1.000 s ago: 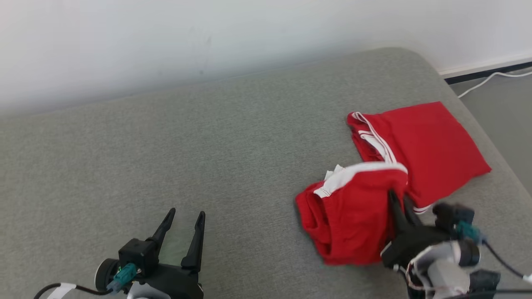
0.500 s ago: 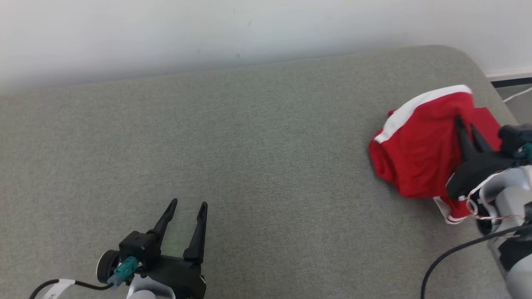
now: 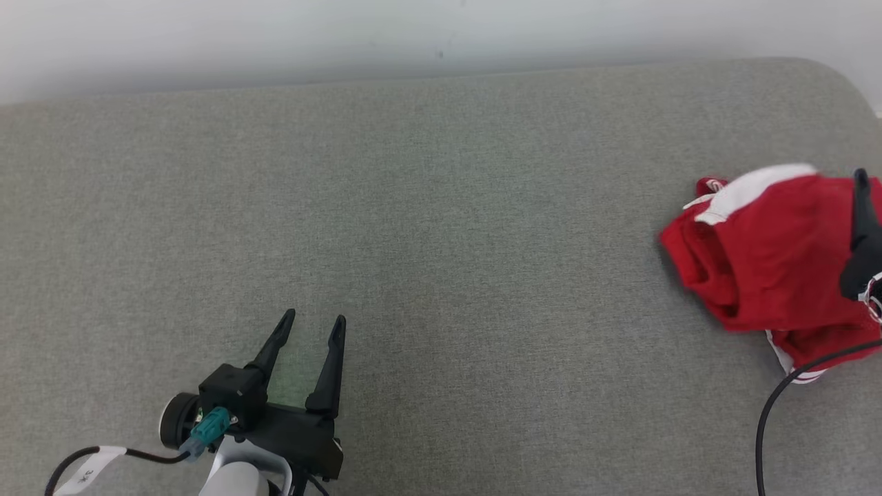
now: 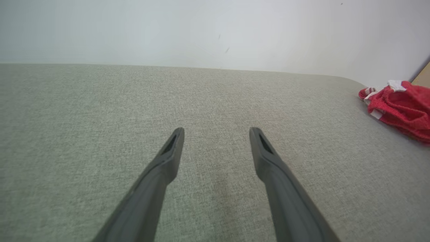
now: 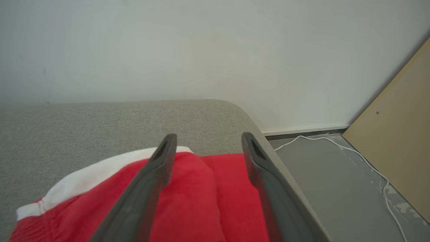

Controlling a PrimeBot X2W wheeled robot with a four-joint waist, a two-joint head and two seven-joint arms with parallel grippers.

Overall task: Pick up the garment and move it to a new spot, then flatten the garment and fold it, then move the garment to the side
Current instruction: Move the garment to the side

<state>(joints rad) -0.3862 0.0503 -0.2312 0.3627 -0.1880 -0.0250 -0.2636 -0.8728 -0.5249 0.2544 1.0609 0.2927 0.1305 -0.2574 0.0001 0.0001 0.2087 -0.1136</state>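
The garment (image 3: 765,262) is a red pair of shorts with a white waistband, lying bunched at the right end of the grey cushion (image 3: 441,207). It also shows far right in the left wrist view (image 4: 399,104). My right gripper (image 5: 209,135) hovers just over the garment (image 5: 201,201), jaws wide apart with nothing pinched between them. One of its dark fingers (image 3: 861,213) shows at the head view's right edge, over the red cloth. My left gripper (image 3: 314,317) rests open over bare cushion at the lower left, far from the garment, with its fingers spread (image 4: 216,129).
The cushion's rounded right edge (image 5: 268,141) drops off right beside the garment. Beyond it lies grey floor with a white cable (image 5: 336,143) and a leaning wooden panel (image 5: 396,141). A pale wall runs along the cushion's far side. Black cable (image 3: 765,413) hangs by my right arm.
My right gripper, shut on the garment a few seconds ago, has carried it toward the cushion's right end and opened, letting go. The head view has swung. The left gripper has shifted a little.
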